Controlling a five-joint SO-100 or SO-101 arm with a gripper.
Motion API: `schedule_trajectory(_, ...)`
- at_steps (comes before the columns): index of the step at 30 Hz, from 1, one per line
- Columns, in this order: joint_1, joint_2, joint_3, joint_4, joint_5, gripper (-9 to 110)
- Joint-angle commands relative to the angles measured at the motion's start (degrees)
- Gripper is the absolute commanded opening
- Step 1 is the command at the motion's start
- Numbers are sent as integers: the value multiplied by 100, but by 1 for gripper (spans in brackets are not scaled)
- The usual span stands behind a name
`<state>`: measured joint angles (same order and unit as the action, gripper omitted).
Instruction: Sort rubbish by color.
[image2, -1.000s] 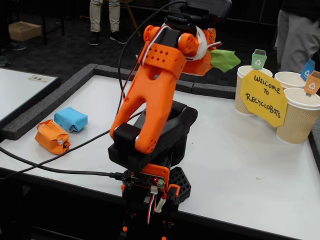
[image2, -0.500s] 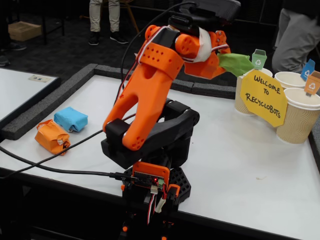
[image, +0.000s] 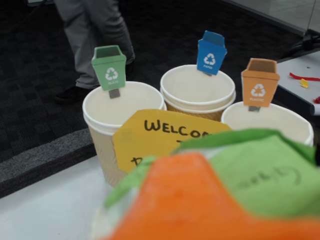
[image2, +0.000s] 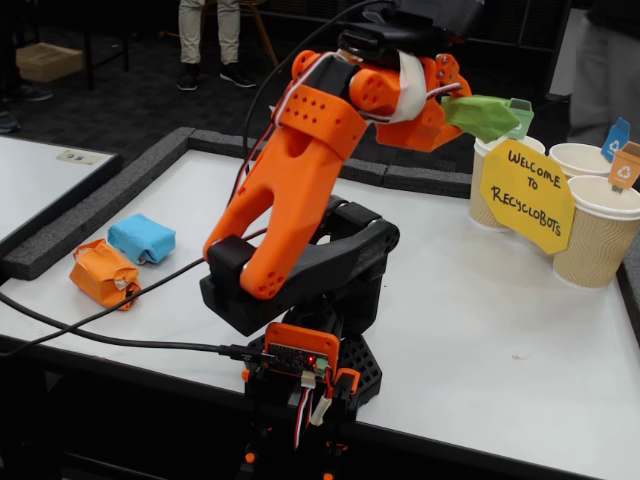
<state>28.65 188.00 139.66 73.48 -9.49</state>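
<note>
1. High above the right part of the white bench (image2: 480, 300) in the fixed view: orange end effector (image2: 452, 108), clenched on the green bundle (image2: 482, 116), held in the air close to the cup with the green bin tag (image2: 519, 112).
2. Close to the lens in the wrist view: same green bundle (image: 260, 175) filling the lower right, with an orange end effector finger (image: 185, 200) blurred in front of it.
3. Beyond the bundle in the wrist view: three tan paper cups in a row, left cup (image: 117, 112) with the green tag (image: 109, 67), middle cup (image: 198, 90) with a blue tag (image: 210, 51), right cup (image: 272, 120) with an orange tag (image: 259, 82).
4. Propped against the cups: yellow "Welcome to Recyclobots" sign (image2: 526, 194).
5. Far left on the bench in the fixed view: light blue bundle (image2: 141, 238) and orange bundle (image2: 103, 273), just beside each other, well apart from the cups.
6. Across the bench from the left edge to the arm's base (image2: 305, 365): black cable (image2: 110, 342).
</note>
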Motion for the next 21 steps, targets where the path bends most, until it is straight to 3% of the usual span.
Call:
schedule_trajectory(1, -202, -492, -264, -360, -114, 0)
schedule_trajectory(5, -492, -1881, -1187, -439, -114, 0)
schedule_trajectory(16, -686, -6592, -5766, -264, -105, 0)
schedule_trajectory(21, -756, -7655, -6565, -220, -114, 0)
